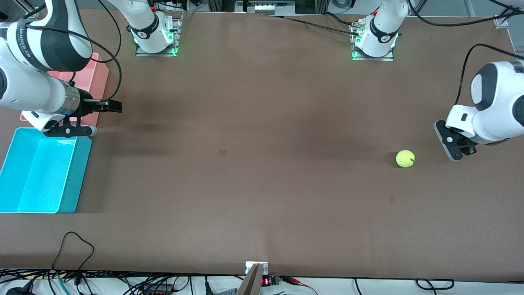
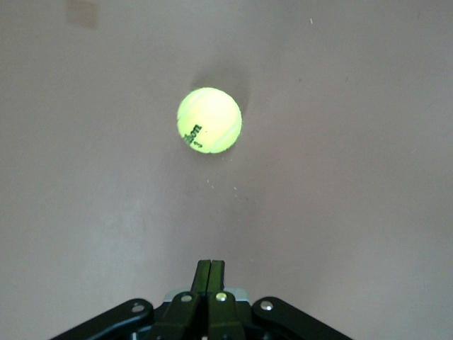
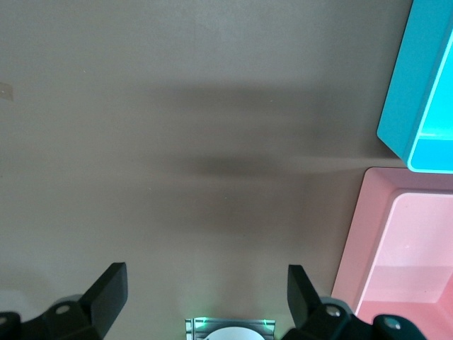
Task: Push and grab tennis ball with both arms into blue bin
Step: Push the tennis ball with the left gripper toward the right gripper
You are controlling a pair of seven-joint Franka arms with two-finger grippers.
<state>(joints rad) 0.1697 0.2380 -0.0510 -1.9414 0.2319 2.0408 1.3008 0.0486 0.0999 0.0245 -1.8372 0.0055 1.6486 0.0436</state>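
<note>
The tennis ball [image 1: 405,158] lies on the brown table toward the left arm's end. In the left wrist view the ball [image 2: 209,120] sits a short way ahead of my left gripper [image 2: 210,268], which is shut and empty. In the front view the left gripper [image 1: 464,148] hangs well above bare table beside the ball, apart from it. The blue bin [image 1: 80,176] stands empty at the right arm's end of the table. My right gripper [image 1: 111,106] is open and empty over the table, beside the pink tub and near the blue bin's corner [image 3: 396,106]; its fingertips [image 3: 110,287] stand wide apart.
A pink tub [image 1: 96,78] stands next to the blue bin, farther from the front camera; it also shows in the right wrist view [image 3: 368,241]. The arms' green-lit bases [image 1: 155,41] stand along the table's back edge. Cables hang along the table's edge nearest the front camera.
</note>
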